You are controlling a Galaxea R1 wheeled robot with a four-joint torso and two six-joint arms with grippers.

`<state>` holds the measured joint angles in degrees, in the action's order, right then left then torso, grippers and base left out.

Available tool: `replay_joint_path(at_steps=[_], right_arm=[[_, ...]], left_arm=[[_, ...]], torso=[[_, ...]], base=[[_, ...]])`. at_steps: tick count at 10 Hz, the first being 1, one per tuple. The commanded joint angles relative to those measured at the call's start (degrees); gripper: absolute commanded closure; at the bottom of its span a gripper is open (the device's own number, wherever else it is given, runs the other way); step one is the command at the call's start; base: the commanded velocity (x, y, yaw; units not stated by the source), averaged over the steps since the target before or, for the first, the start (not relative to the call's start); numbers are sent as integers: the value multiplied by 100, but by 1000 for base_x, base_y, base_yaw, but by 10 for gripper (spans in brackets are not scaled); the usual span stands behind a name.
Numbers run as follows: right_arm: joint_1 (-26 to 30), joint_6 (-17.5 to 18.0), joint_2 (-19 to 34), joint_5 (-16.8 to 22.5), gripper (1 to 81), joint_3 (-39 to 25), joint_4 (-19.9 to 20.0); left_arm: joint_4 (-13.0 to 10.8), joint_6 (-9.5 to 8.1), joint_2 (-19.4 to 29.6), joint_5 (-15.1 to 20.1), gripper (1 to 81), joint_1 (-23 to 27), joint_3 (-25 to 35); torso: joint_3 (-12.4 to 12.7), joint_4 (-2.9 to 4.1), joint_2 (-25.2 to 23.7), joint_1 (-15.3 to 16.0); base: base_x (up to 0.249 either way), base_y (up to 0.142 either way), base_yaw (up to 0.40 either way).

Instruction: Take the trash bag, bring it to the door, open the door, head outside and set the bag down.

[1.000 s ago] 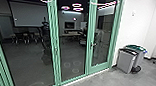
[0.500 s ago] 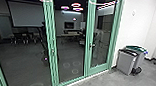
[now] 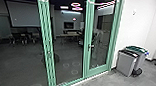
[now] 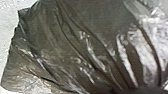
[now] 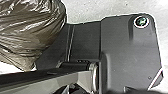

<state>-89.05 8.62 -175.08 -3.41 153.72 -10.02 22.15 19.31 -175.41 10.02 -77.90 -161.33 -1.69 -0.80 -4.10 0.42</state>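
Facing a green-framed glass front (image 3: 45, 39) that runs from 10 o'clock round to 1 o'clock. Can make out a door (image 3: 98, 71) at about 1 o'clock, apparently shut in its frame, with a pale lever handle (image 3: 91, 46) on the edge nearer 12 o'clock. Showing in the glass, beyond it or reflected: a large pale screen (image 3: 23, 15) at 10 o'clock, dark chairs (image 3: 17, 39) below it, and bright pinkish ceiling lights (image 3: 75, 5) near 12 o'clock.

Can see 2 grey bins close together at 2 o'clock by a white wall (image 3: 139, 20), the nearer with a dark top (image 3: 125, 63), the farther with a green lid (image 3: 136, 49). Looking down on grey floor (image 3: 100, 84) in front of them.

Seeing the trash bag (image 4: 70, 42) up close in the left wrist view: dark brown, shiny, drawn into converging folds. Showing also in the right wrist view, bulging near the robot's dark base plate (image 5: 127, 52). Cannot tell the state of the left tool or the right tool, whether open, closed or gripping the bag.
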Motion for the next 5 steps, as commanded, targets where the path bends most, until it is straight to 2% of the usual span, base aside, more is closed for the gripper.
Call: replay_joint_path(at_steps=[1,5], right_arm=[[278,-36,-82,245,10,-54,-44],[287,-36,-73,245,10,-36,-35]], left_arm=[[-35,29,-21,308,811,429,-4],[-35,29,-21,308,811,437,-13]], torso=[[0,0,0,0],[0,0,0,0]], base=[[143,-91,0],[143,-91,0]])
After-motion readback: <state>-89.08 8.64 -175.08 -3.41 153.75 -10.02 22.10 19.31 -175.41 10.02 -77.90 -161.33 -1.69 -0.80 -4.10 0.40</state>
